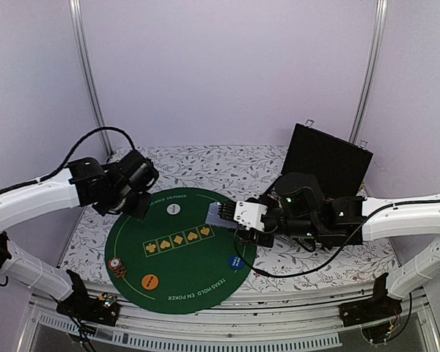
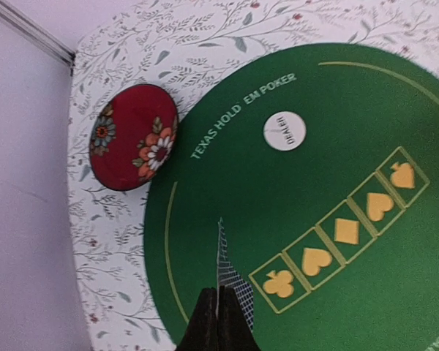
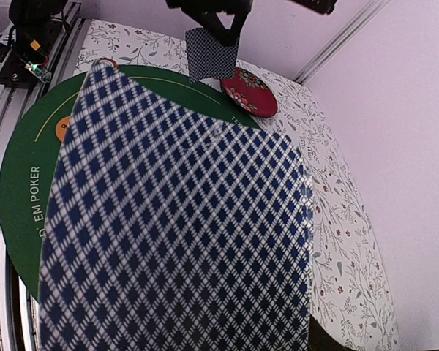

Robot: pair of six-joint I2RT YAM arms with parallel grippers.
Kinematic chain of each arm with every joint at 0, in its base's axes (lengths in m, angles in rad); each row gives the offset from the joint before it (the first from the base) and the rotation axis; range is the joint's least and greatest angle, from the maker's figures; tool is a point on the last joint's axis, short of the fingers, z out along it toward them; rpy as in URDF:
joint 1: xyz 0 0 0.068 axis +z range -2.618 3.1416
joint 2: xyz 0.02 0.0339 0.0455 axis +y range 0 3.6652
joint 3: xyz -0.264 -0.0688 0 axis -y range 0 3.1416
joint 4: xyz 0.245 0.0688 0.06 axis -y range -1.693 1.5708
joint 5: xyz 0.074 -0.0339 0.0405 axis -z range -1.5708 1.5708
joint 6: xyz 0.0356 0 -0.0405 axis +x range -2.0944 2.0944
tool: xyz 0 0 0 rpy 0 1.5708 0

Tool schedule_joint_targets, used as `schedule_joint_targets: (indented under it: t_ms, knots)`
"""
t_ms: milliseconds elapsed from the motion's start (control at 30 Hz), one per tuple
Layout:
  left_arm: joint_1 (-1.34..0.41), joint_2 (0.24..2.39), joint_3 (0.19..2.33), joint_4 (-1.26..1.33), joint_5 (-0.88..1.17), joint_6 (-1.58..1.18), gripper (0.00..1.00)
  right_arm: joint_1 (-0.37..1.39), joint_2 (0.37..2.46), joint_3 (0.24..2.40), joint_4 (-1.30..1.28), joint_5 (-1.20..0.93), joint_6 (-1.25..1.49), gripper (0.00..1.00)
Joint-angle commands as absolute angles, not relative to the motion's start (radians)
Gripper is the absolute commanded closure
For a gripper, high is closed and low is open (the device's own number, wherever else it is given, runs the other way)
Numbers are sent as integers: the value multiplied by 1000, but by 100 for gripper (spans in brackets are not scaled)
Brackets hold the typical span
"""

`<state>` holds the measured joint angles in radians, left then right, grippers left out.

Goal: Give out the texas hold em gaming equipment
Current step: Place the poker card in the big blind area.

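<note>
Over the left side of the green poker mat, the left hand was pinched shut on a single card, held edge-on above the felt beside the club box of the suit row. Across the mat, at its right rim, the right hand gripped a playing card whose blue-checked back filled its wrist view; whether more cards lay behind it could not be told. On the mat's near-left edge stood a chip stack, with an orange button near it. A blue button lay on the near-right part and a white dealer button on the far part. A dark red flowered disc rested on the floral counter, just beside the mat's rim
</note>
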<state>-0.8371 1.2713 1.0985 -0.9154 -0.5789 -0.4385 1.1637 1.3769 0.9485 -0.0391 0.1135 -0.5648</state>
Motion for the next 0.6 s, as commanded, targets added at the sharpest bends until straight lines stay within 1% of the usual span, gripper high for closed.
schedule_joint_targets:
  t_ms: [0, 100, 200, 267, 433, 567]
  knots:
    - [-909, 1391, 1123, -974, -869, -332, 100, 1157, 1340, 946, -32, 97, -555, 56]
    - [-922, 1486, 1135, -979, -901, -312, 100, 1157, 1333, 944, -39, 104, -554, 56]
    - [-918, 1501, 1138, -975, -809, -335, 100, 1158, 1321, 935, -41, 107, -552, 56]
    - [-918, 1476, 1132, -963, -722, -371, 100, 1158, 1313, 930, -44, 108, -550, 56]
    - [-921, 1378, 1089, -950, -576, -457, 100, 1157, 1306, 921, -48, 102, -551, 56]
    - [-932, 1299, 1056, -881, -420, -475, 100, 1158, 1305, 923, -60, 104, -548, 57]
